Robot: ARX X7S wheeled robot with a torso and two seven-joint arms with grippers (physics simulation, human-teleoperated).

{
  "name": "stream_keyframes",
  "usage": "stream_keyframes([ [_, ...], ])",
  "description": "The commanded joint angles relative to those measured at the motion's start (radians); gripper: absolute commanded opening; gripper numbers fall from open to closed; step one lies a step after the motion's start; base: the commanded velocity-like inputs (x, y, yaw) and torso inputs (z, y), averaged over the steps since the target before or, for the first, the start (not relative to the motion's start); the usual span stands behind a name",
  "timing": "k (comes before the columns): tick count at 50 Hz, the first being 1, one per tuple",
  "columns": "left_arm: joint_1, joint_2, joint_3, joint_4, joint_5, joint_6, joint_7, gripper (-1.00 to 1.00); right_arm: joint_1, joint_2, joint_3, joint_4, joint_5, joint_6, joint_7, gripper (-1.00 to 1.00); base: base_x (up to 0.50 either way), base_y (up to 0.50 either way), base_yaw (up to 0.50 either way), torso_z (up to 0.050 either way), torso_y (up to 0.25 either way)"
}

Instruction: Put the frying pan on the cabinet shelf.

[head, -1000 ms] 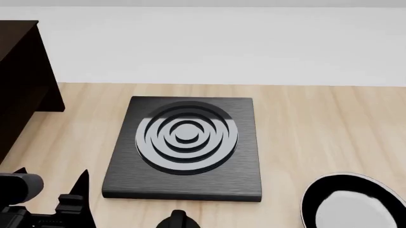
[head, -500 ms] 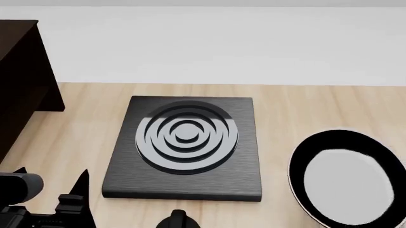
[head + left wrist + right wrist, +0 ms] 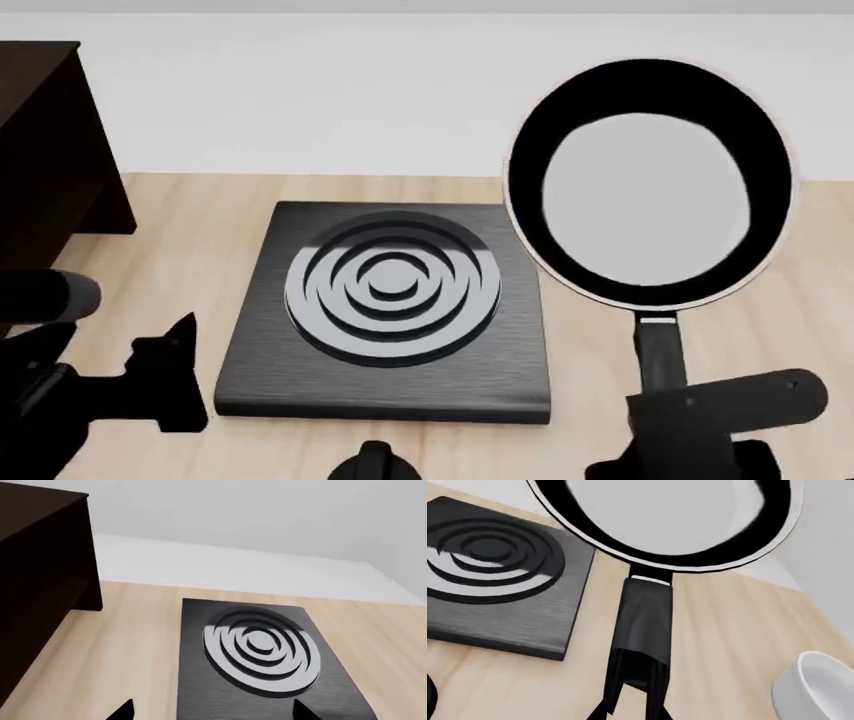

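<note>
The frying pan (image 3: pixel 650 185), black with a pale rim, is held up in the air to the right of the stove plate, its inside facing the head camera. Its long handle (image 3: pixel 661 350) runs down into my right gripper (image 3: pixel 681 420), which is shut on it. The right wrist view shows the pan (image 3: pixel 667 510) and its handle (image 3: pixel 644 625) between the fingers of the right gripper (image 3: pixel 630 707). The dark cabinet shelf (image 3: pixel 40 150) stands at the far left, also visible as the cabinet (image 3: pixel 40 580). My left gripper (image 3: pixel 160 370) hovers low at the left, open and empty (image 3: pixel 213 712).
A square black stove plate (image 3: pixel 387 300) with concentric rings lies on the wooden counter (image 3: pixel 174 230) in the middle. In the right wrist view a white bowl (image 3: pixel 820 690) sits on the counter to the right of the pan handle. A pale wall runs behind.
The pan has risen from the lower right corner of the head view to high above the counter, tilting up to face the camera. The left gripper has shifted slightly up.
</note>
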Motion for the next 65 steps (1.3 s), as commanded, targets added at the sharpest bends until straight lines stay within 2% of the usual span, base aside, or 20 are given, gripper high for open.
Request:
stream_keyframes([
  [1,-0.209,-0.027,0.018,-0.161,-0.029,-0.08,0.025,1.0,0.19,0.083,-0.128,-0.045,-0.049,0.013,0.03,-1.0,0.0,0.0,0.0,0.0,0.0],
  [6,-0.253,-0.044,0.044,-0.215,-0.046,-0.071,0.052,1.0,0.263,0.104,-0.161,-0.032,-0.039,0.001,0.008,-1.0,0.0,0.0,0.0,0.0,0.002],
  [8,-0.258,-0.1,0.147,-0.225,-0.012,-0.019,0.063,1.0,0.284,0.105,-0.164,-0.037,-0.032,-0.004,-0.004,-1.0,0.0,0.0,0.0,0.0,0.0],
  [11,-0.287,-0.072,0.094,-0.27,-0.046,-0.032,0.087,1.0,0.305,0.116,-0.184,-0.024,-0.03,-0.036,-0.008,-1.0,0.0,0.0,0.0,0.0,0.0],
  [14,-0.319,-0.097,0.149,-0.288,-0.031,-0.002,0.099,1.0,0.328,0.114,-0.197,-0.008,-0.019,-0.032,-0.023,-1.0,0.0,0.0,0.0,0.0,0.003],
  [19,-0.371,-0.084,0.134,-0.32,-0.029,-0.009,0.083,1.0,0.353,0.102,-0.212,0.023,-0.017,-0.069,-0.021,-1.0,0.0,0.0,0.0,0.003,0.002],
  [21,-0.404,-0.059,0.092,-0.353,-0.044,-0.038,0.075,1.0,0.366,0.111,-0.246,0.026,-0.018,-0.074,-0.024,-1.0,0.0,0.0,0.0,0.0,0.0],
  [25,-0.453,-0.07,0.144,-0.415,-0.051,-0.014,0.118,1.0,0.407,0.097,-0.243,0.024,-0.006,-0.065,-0.04,-1.0,0.0,0.0,0.0,0.0,0.003],
  [28,-0.453,-0.072,0.162,-0.398,-0.058,-0.001,0.127,1.0,0.416,0.096,-0.256,0.011,-0.001,-0.065,-0.047,-1.0,0.0,0.0,0.0,0.0,0.0],
  [32,-0.439,-0.038,0.093,-0.373,-0.086,-0.063,0.09,1.0,0.421,0.093,-0.254,0.001,0.001,-0.064,-0.049,-1.0,0.0,0.0,0.0,0.0,0.003],
  [34,-0.442,-0.048,0.105,-0.361,-0.109,-0.097,0.099,1.0,0.422,0.094,-0.256,-0.003,0.001,-0.065,-0.05,-1.0,0.0,0.0,0.0,0.0,0.0],
  [37,-0.455,-0.023,0.051,-0.345,-0.151,-0.133,0.057,1.0,0.422,0.096,-0.271,-0.007,-0.001,-0.068,-0.047,-1.0,0.0,0.0,0.0,0.0,0.003],
  [41,-0.464,-0.033,0.033,-0.36,-0.342,-0.138,-0.08,1.0,0.409,0.104,-0.303,0.003,-0.002,-0.123,-0.044,-1.0,0.0,0.0,0.0,0.0,0.0],
  [43,-0.478,-0.06,0.056,-0.401,-0.491,-0.139,-0.203,1.0,0.401,0.106,-0.317,0.02,-0.01,-0.147,-0.033,-1.0,0.0,0.0,0.0,0.0,0.005],
  [47,-0.485,-0.022,-0.014,-0.43,-0.617,-0.132,-0.289,1.0,0.406,0.091,-0.317,0.032,-0.006,-0.154,-0.031,-1.0,0.0,0.0,0.0,0.0,0.0],
  [53,-0.529,-0.005,0.011,-0.464,-0.722,-0.123,-0.35,1.0,0.407,0.093,-0.318,0.023,-0.005,-0.15,-0.032,-1.0,0.0,0.0,0.0,0.002,0.002],
  [54,-0.535,-0.004,0.029,-0.469,-0.72,-0.115,-0.348,1.0,0.412,0.107,-0.352,0.02,-0.02,-0.132,-0.022,-1.0,0.0,0.0,0.0,0.0,0.0],
  [58,-0.547,0.004,0.083,-0.52,-0.723,-0.097,-0.332,1.0,0.41,0.08,-0.339,-0.011,-0.003,-0.119,-0.032,-1.0,0.0,0.0,0.0,0.0,0.002],
  [65,-0.561,0.039,0.108,-0.553,-0.741,-0.054,-0.329,1.0,0.4,0.059,-0.316,-0.029,0.009,-0.121,-0.035,-1.0,0.0,0.0,0.0,0.0,0.001],
])
